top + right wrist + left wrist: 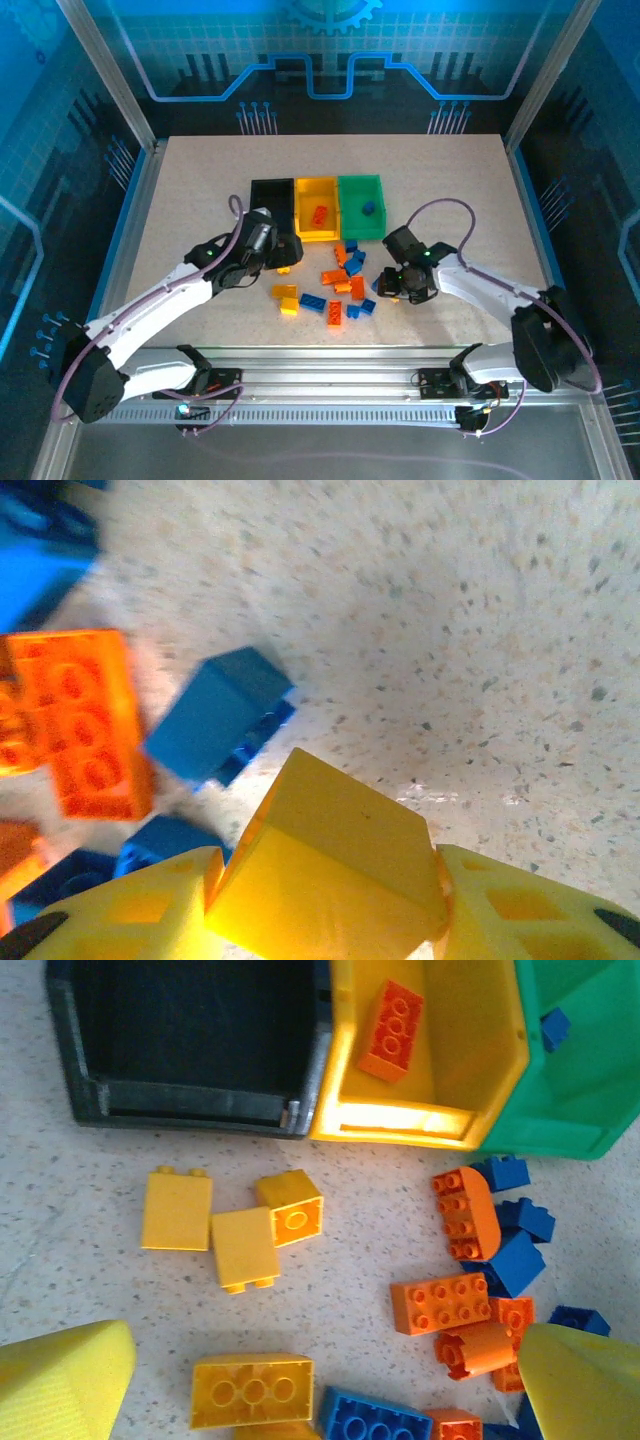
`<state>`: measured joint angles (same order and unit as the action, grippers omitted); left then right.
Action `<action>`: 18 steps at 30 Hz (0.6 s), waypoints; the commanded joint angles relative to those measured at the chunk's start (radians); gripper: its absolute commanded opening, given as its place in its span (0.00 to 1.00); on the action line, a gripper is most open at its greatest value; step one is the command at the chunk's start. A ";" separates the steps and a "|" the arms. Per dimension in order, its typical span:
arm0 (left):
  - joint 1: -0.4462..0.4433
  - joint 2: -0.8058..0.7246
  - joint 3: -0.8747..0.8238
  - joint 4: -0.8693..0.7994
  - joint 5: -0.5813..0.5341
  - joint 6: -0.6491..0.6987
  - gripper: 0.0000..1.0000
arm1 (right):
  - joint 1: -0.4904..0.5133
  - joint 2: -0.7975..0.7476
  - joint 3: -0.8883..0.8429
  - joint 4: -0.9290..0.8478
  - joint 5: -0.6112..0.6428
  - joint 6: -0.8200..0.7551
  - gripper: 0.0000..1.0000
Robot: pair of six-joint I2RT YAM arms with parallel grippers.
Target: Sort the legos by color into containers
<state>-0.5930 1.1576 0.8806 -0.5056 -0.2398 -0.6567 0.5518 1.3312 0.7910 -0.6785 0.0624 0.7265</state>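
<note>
Found a yellow brick (330, 860) clamped between the yellow fingers (130, 910) of the right gripper (398, 284). Could not tell whether resting on the speckled table (480, 630) or lifted clear of it. Noted, just left of that brick in the right wrist view, a blue brick (215, 725) lying tilted beside an orange-red brick (90, 720) with studs facing up. Placed this gripper, by the top view, at the right edge of the loose pile (340, 285), in front of the green bin (360, 181).

Recorded the left gripper (283, 253) spread wide and holding nothing, well above the table just in front of the black bin (271, 186). Saw its fingertips (70, 1380) at the two bottom corners of the left wrist view, with a long yellow piece (252, 1390) lying between them and a blue piece (372, 1422) just beside its right end. Counted three smaller yellow pieces (245, 1248) close together between that long one and the black bin.

Logged the three bins in a row, side against side: black on the left, the yellow bin (316, 182) in the middle, green on the right. Found one orange-red piece (392, 1017) inside the yellow bin and one small blue piece (367, 208) inside the green bin. Noted other orange-red and blue bricks mixed together on the table in front of the yellow and green bins.
</note>
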 commanded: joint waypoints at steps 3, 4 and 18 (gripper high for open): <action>0.022 -0.079 -0.069 -0.055 -0.052 -0.046 0.99 | 0.070 -0.018 0.187 -0.048 -0.056 -0.087 0.45; 0.024 -0.092 -0.081 -0.058 -0.057 -0.051 0.99 | 0.090 0.006 0.228 -0.039 -0.056 -0.096 0.45; 0.035 -0.255 -0.187 -0.155 -0.089 -0.116 0.99 | 0.225 0.718 1.034 0.076 -0.103 -0.168 0.45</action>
<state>-0.5667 0.9379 0.7254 -0.6109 -0.3103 -0.7403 0.7612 1.9556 1.6997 -0.5995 -0.0128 0.5800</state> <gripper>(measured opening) 0.989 0.475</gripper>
